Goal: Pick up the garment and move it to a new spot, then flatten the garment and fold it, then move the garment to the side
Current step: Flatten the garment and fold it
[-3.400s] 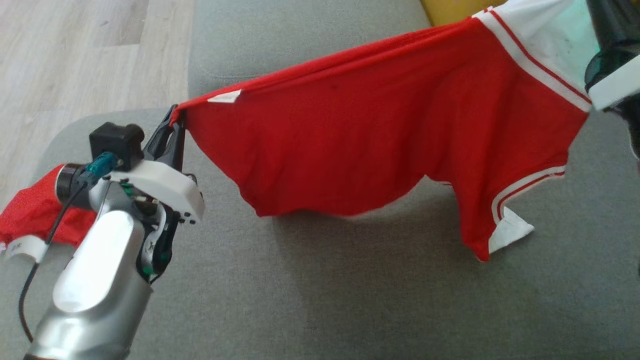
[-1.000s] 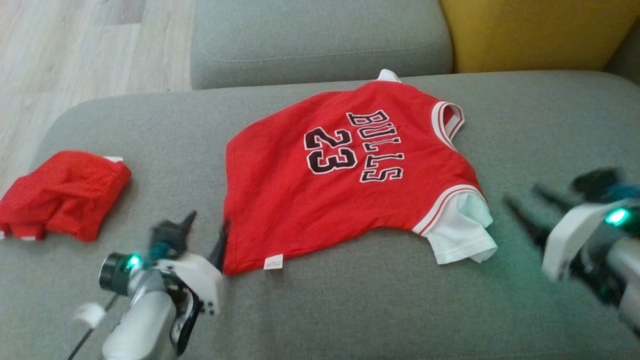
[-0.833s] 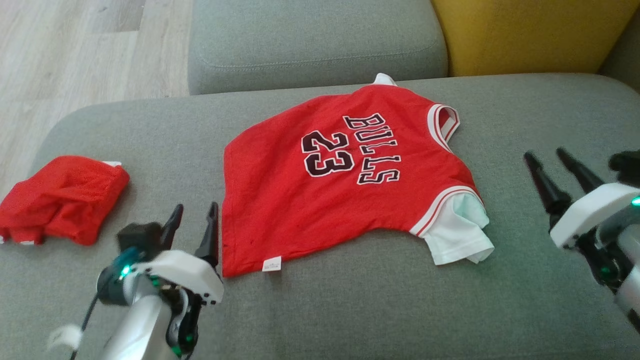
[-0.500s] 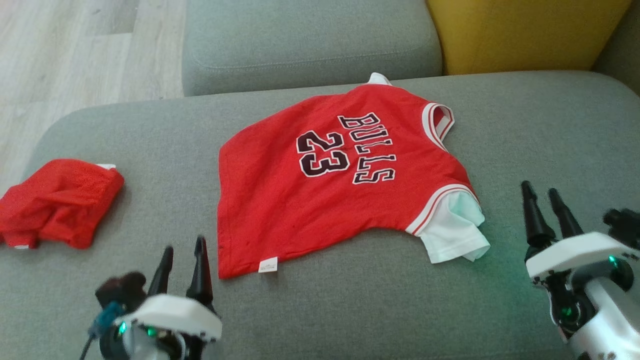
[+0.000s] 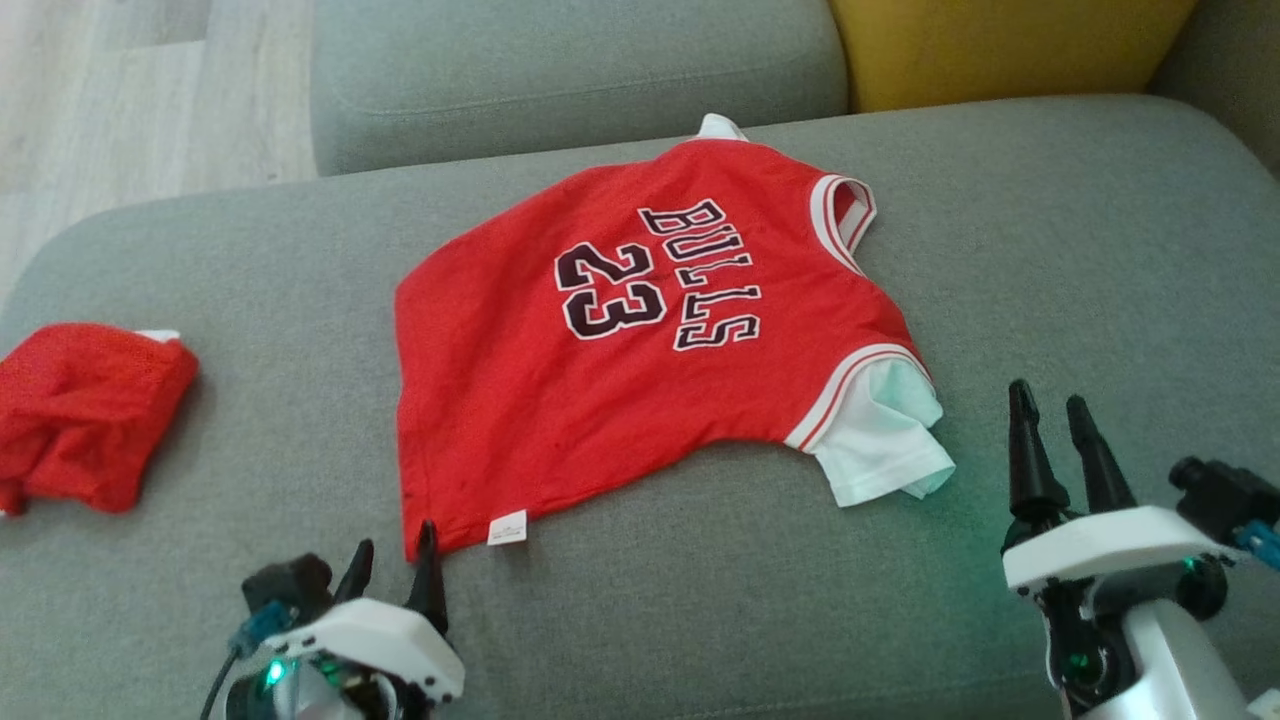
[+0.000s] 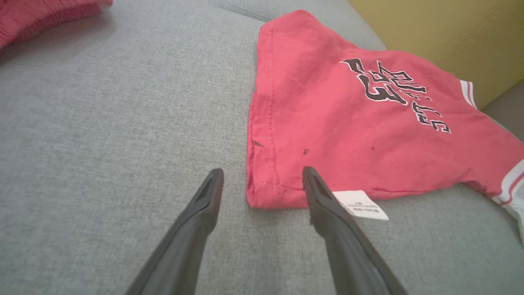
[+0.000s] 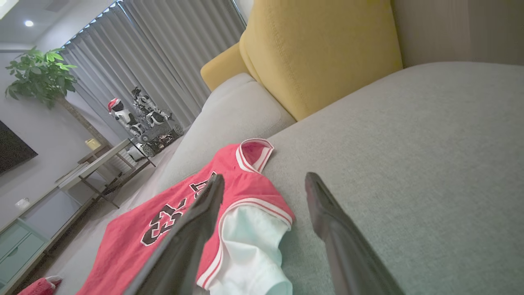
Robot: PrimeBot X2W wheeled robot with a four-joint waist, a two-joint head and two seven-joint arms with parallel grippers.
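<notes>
A red basketball jersey with white short sleeves and the black print "BULLS 23" (image 5: 620,340) lies spread on the seat of a grey fabric sofa (image 5: 700,620). Its printed side is up. The collar with white and red trim points to the robot's right and the straight hem points to the left. One white sleeve (image 5: 880,440) is at the near right side of the jersey and is a little wrinkled. The tip of the other white sleeve shows at the far edge. The near edge of the jersey curves inward, so the cloth is not fully flat. A small white label (image 5: 508,527) sticks out at the near hem corner.

The left gripper (image 5: 397,537) has its two dark fingers spread wide and holds nothing. It is just beside the near hem corner. In the left wrist view this corner lies between the two fingers, and one finger covers a part of the hem next to the label. I cannot tell if it touches the cloth.

The right gripper (image 5: 1047,393) is also wide open and holds nothing. It is above the bare sofa, near the white sleeve but apart from it.

A crumpled red mesh cloth (image 5: 85,410) lies well apart at the left end of the seat. A yellow cushion (image 5: 1000,45) stands behind the seat.
</notes>
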